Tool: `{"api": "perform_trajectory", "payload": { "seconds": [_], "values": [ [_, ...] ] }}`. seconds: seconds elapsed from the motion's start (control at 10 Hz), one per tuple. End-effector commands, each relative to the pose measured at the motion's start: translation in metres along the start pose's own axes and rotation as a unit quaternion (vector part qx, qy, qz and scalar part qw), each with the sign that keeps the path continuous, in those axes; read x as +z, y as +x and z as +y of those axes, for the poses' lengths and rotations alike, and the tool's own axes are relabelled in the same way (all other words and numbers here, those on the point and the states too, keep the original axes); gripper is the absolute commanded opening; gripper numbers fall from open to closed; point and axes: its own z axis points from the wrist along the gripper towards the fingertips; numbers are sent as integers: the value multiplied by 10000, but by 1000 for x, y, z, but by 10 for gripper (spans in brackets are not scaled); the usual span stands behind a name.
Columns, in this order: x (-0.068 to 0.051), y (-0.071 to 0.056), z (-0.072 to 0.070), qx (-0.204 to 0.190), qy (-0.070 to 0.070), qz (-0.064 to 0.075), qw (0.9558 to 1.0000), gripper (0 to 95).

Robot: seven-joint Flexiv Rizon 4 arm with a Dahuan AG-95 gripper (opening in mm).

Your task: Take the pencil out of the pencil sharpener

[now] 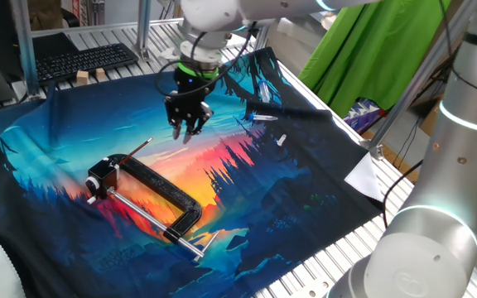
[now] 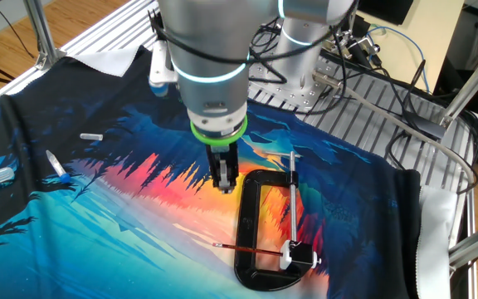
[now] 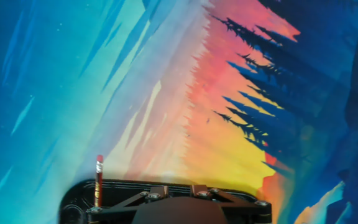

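Observation:
The thin reddish-brown pencil (image 1: 137, 151) sticks out of the small black pencil sharpener (image 1: 99, 175), which lies at the end of a large black C-clamp (image 1: 151, 194) on the printed cloth. The other fixed view shows the pencil (image 2: 247, 248) lying across the clamp's opening, with the sharpener (image 2: 299, 257) beside the silver rod. In the hand view the pencil (image 3: 97, 183) shows at the lower left with its eraser end up. My gripper (image 1: 187, 126) hovers above the cloth, up and right of the pencil. In the other fixed view the gripper (image 2: 225, 179) looks slightly open and empty.
The clamp's silver rod (image 1: 143, 213) runs along its front. Small white bits (image 1: 263, 117) and a blue-tipped pen (image 2: 56, 166) lie on the cloth. A keyboard (image 1: 85, 60) and wooden blocks (image 1: 89, 76) sit at the back; paper (image 1: 371, 174) lies off the cloth's right edge.

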Motion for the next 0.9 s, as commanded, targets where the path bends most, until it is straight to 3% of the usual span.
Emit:
{"api": "perform_trajectory", "payload": {
  "seconds": [0.1, 0.6, 0.9],
  "values": [
    [5, 1, 9, 30, 20, -34, 10000, 190],
    [20, 2, 22, 139, -14, -68, 9999, 190],
    [28, 8, 26, 254, -39, -123, 9996, 190]
  ]
}}
